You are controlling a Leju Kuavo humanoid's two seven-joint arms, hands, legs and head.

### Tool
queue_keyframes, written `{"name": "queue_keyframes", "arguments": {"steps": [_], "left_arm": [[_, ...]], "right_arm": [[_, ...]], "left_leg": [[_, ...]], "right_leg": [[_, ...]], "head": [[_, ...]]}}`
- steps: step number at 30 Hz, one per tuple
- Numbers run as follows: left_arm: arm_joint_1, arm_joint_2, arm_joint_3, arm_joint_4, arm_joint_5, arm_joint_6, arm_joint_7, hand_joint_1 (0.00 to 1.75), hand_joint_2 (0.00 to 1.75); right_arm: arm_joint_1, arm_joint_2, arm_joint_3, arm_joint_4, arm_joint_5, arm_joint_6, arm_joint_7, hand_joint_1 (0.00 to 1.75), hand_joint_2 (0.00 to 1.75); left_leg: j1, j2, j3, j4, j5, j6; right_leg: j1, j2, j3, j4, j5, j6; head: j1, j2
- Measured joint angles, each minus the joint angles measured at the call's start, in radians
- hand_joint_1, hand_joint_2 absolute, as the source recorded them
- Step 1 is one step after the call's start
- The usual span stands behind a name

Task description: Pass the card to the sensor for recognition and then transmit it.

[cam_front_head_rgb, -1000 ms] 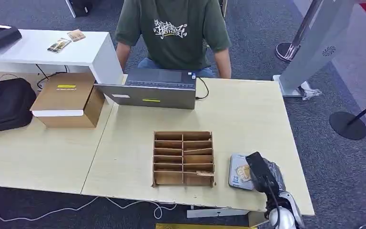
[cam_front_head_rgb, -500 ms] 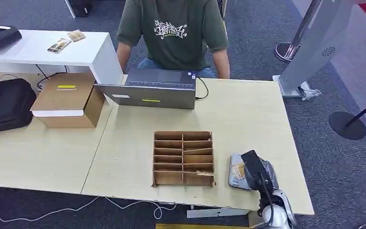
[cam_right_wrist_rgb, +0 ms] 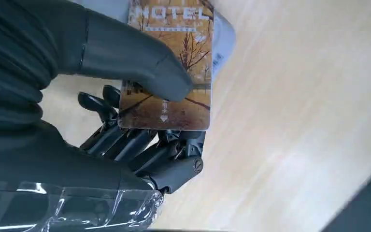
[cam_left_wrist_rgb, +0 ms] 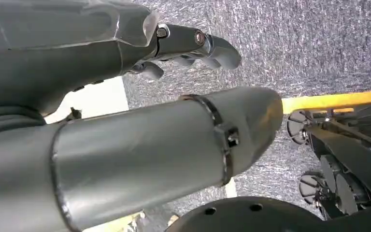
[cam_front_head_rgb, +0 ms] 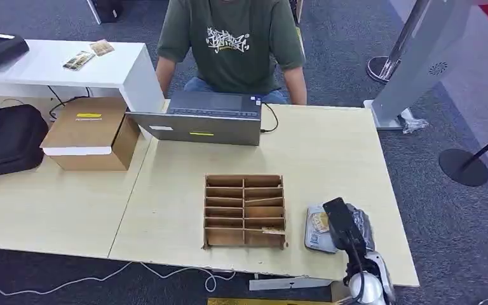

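The card (cam_right_wrist_rgb: 166,67), printed with an autumn scene and the word "HOTEL", is pinched in the right hand (cam_right_wrist_rgb: 125,121): the thick thumb presses on its face and the dark fingers (cam_right_wrist_rgb: 140,145) lie under it. In the right wrist view the card's far end overlaps the pale grey sensor (cam_right_wrist_rgb: 222,36), which lies flat on the table; whether card and sensor touch cannot be told. In the head view the card (cam_front_head_rgb: 319,220) shows as a small orange patch over the sensor (cam_front_head_rgb: 314,238), near the table's front right corner, with the right hand (cam_front_head_rgb: 346,225) partly covering both.

Just beside the sensor stands a wooden organizer (cam_front_head_rgb: 244,211) with two columns of shallow slots; a card-like slip lies in one of its front right slots. Beyond it, at the far edge of the table (cam_front_head_rgb: 330,152), a laptop (cam_front_head_rgb: 203,119) sits with its lid toward the robot, and a person in a dark green shirt (cam_front_head_rgb: 232,41) sits behind it. A cardboard box (cam_front_head_rgb: 89,132) and a black bag (cam_front_head_rgb: 6,138) lie well to the left.

The left hand (cam_left_wrist_rgb: 183,46) hangs over grey carpet, fingers open and holding nothing.
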Motion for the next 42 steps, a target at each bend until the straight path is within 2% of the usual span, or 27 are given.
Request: {"name": "queue_keyframes", "arguments": {"steps": [6, 8, 12, 15, 18, 19, 20, 21, 23, 24, 25, 26, 28, 30, 34, 35, 37, 39, 40, 42], "left_arm": [[-0.001, -0.004, 0.000, 0.000, 0.001, 0.000, -0.001, 0.00, 0.00], [0.001, -0.006, 0.000, 0.000, 0.000, 0.000, -0.011, 0.00, 0.00], [0.000, -0.011, 0.000, 0.000, -0.003, 0.000, -0.020, 0.00, 0.00], [0.000, -0.014, 0.000, 0.000, -0.005, 0.001, -0.026, 0.00, 0.00], [0.000, -0.017, 0.000, 0.000, -0.016, 0.002, -0.032, 0.00, 0.00], [-0.001, -0.017, 0.000, 0.000, -0.021, 0.002, -0.032, 0.00, 0.00], [-0.001, -0.016, 0.000, 0.000, -0.024, 0.002, -0.032, 0.00, 0.00], [-0.001, -0.016, 0.000, 0.000, -0.026, 0.001, -0.032, 0.00, 0.00], [0.001, -0.010, 0.000, 0.000, -0.027, 0.000, -0.032, 0.00, 0.00], [0.001, -0.009, 0.000, 0.000, -0.027, 0.000, -0.032, 0.00, 0.00], [0.001, -0.008, 0.000, 0.000, -0.028, -0.001, -0.032, 0.00, 0.00], [0.000, -0.006, 0.000, 0.000, -0.029, -0.001, -0.032, 0.00, 0.00], [0.001, -0.003, 0.000, 0.000, -0.031, 0.000, -0.032, 0.00, 0.00], [-0.001, -0.001, 0.000, 0.000, -0.032, 0.000, -0.032, 0.00, 0.00], [-0.001, 0.004, 0.000, 0.000, -0.037, -0.016, -0.032, 0.00, 0.00], [-0.001, 0.005, 0.000, 0.000, -0.039, -0.015, -0.032, 0.00, 0.00], [-0.001, 0.006, 0.000, 0.000, -0.047, -0.010, -0.032, 0.00, 0.00], [-0.001, 0.008, 0.000, 0.000, -0.071, -0.008, -0.032, 0.00, 0.00], [-0.003, 0.008, 0.000, 0.000, -0.083, -0.008, -0.032, 0.00, 0.00], [-0.010, 0.011, 0.000, -0.001, -0.107, -0.008, -0.032, 0.00, 0.00]], "right_arm": [[0.005, 0.001, -0.002, -0.047, 0.000, -0.017, -0.016, 1.75, 1.75], [0.020, 0.004, -0.002, -0.076, 0.014, -0.076, -0.060, 1.75, 1.75], [0.044, 0.019, -0.002, -0.173, 0.097, -0.237, -0.126, 1.75, 1.75], [0.061, 0.029, -0.002, -0.234, 0.256, -0.371, -0.145, 1.75, 1.75], [0.074, 0.032, -0.002, -0.261, 0.655, -0.582, -0.111, 1.75, 1.75], [0.079, 0.026, -0.010, -0.267, 0.743, -0.625, -0.128, 1.75, 1.75], [0.085, 0.019, -0.035, -0.284, 0.805, -0.647, -0.194, 1.75, 1.75], [0.087, 0.046, -0.074, -0.312, 0.816, -0.648, -0.294, 1.75, 1.75], [0.073, 0.089, -0.222, -0.392, 0.820, -0.650, -0.613, 1.75, 1.75], [0.068, 0.100, -0.274, -0.408, 0.820, -0.650, -0.710, 1.75, 1.75], [0.066, 0.103, -0.316, -0.418, 0.822, -0.650, -0.783, 1.75, 1.75], [0.064, 0.103, -0.340, -0.424, 0.822, -0.650, -0.791, 1.75, 1.75], [0.045, 0.104, -0.384, -0.432, 0.821, -0.650, -0.750, 1.75, 1.75], [0.023, 0.106, -0.413, -0.430, 0.821, -0.650, -0.743, 1.75, 1.75], [-0.015, 0.105, -0.420, -0.401, 0.821, -0.650, -0.691, 1.75, 1.75], [-0.027, 0.103, -0.417, -0.388, 0.822, -0.650, -0.659, 1.75, 1.75], [-0.059, 0.080, -0.389, -0.347, 0.822, -0.650, -0.543, 1.75, 1.75], [-0.126, 0.005, -0.309, -0.271, 0.822, -0.650, -0.362, 1.75, 1.75], [-0.192, -0.053, -0.248, -0.218, 0.824, -0.650, -0.200, 1.75, 1.75], [-0.352, -0.168, -0.040, -0.088, 0.824, -0.650, 0.241, 1.75, 1.75]], "left_leg": [[0.000, 0.000, 0.000, 0.000, 0.000, 0.000], [0.000, -0.001, -0.001, 0.000, 0.000, 0.000], [0.000, 0.000, -0.001, 0.000, 0.000, 0.000], [0.000, 0.000, -0.001, 0.000, 0.000, 0.000], [0.000, 0.000, -0.001, 0.000, 0.000, 0.000], [0.000, 0.000, -0.001, 0.000, 0.000, 0.000], [0.000, 0.000, -0.001, 0.000, -0.001, 0.001], [-0.001, -0.001, -0.001, 0.000, -0.001, 0.001], [0.000, -0.001, -0.002, 0.000, -0.001, 0.001], [0.000, -0.001, -0.002, 0.000, -0.001, 0.001], [0.000, -0.001, -0.002, 0.000, -0.001, 0.001], [0.000, -0.001, -0.002, 0.000, -0.001, 0.001], [0.000, 0.000, -0.002, 0.000, -0.001, 0.001], [-0.001, 0.001, -0.001, 0.000, -0.001, 0.002], [-0.001, 0.001, -0.001, 0.000, -0.001, 0.002], [0.000, 0.001, -0.002, 0.000, -0.001, 0.002], [0.000, 0.001, -0.002, 0.000, -0.001, 0.002], [-0.001, 0.003, -0.004, 0.000, -0.001, 0.002], [-0.002, 0.003, -0.006, 0.000, 0.000, 0.003], [-0.002, 0.005, -0.012, 0.000, 0.002, 0.004]], "right_leg": [[0.000, 0.000, 0.000, 0.000, 0.000, 0.000], [0.000, -0.001, -0.001, 0.000, 0.000, 0.000], [0.000, 0.000, -0.001, 0.000, 0.000, 0.000], [0.000, 0.000, -0.001, 0.000, 0.000, 0.000], [0.000, 0.000, -0.002, 0.000, 0.000, 0.000], [0.000, 0.000, -0.002, 0.000, 0.000, 0.000], [0.000, -0.001, -0.001, 0.000, 0.000, 0.000], [0.000, -0.001, -0.002, 0.000, 0.000, 0.000], [0.000, -0.001, -0.001, 0.000, 0.000, 0.000], [0.000, -0.001, -0.001, 0.000, 0.000, 0.000], [0.000, -0.001, -0.001, 0.000, -0.001, 0.000], [0.000, -0.001, -0.001, 0.000, -0.001, 0.001], [0.000, 0.000, -0.001, 0.000, 0.000, 0.001], [0.000, 0.000, -0.001, 0.000, 0.000, 0.001], [0.000, 0.000, 0.000, 0.000, 0.000, 0.001], [0.000, 0.000, 0.000, 0.000, 0.000, 0.001], [0.000, 0.000, 0.000, 0.000, 0.000, 0.001], [0.000, 0.002, 0.000, 0.001, 0.002, 0.000], [-0.001, 0.002, -0.001, 0.002, 0.004, 0.001], [-0.003, 0.004, -0.003, 0.002, 0.005, 0.002]], "head": [[0.000, 0.000], [0.000, 0.000], [0.000, 0.000], [0.000, 0.000], [0.000, 0.000], [0.000, 0.000], [0.000, 0.000], [0.000, 0.000], [-0.001, 0.000], [0.000, 0.000], [0.000, 0.000], [0.000, 0.000], [0.000, 0.000], [0.000, 0.000], [0.000, 0.000], [0.000, 0.000], [0.000, 0.000], [0.000, 0.000], [-0.001, 0.000], [0.000, 0.000]]}}
